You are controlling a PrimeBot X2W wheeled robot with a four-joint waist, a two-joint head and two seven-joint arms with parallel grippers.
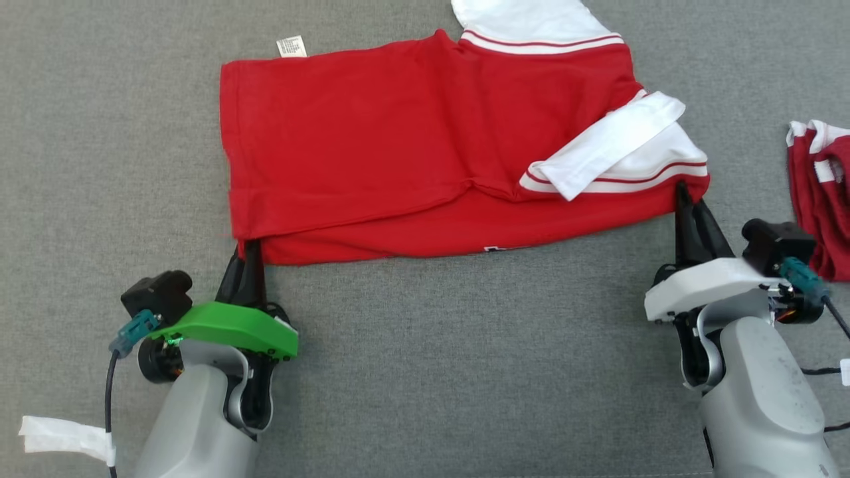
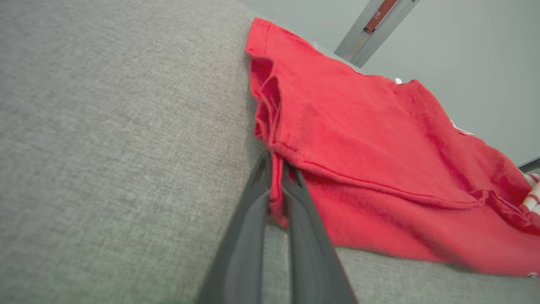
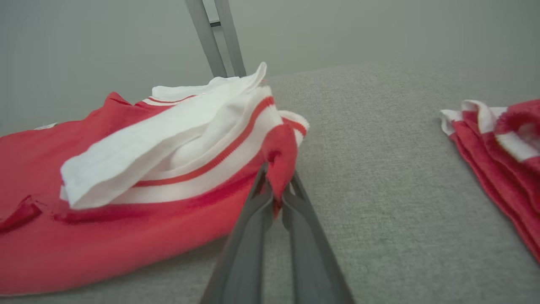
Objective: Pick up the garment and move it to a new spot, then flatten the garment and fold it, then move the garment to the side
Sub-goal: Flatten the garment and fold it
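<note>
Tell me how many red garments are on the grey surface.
2. One red garment lies spread in the middle; a second garment, red-and-white, sits at the right edge, partly out of frame.

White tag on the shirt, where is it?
Head view, upper left: the tag sticks out past the shirt's far edge near its left corner, on the grey surface.

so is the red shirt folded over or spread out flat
Folded over: the red shirt shows a hemmed upper layer lying over a lower one, white sleeve tucked on top.
</note>
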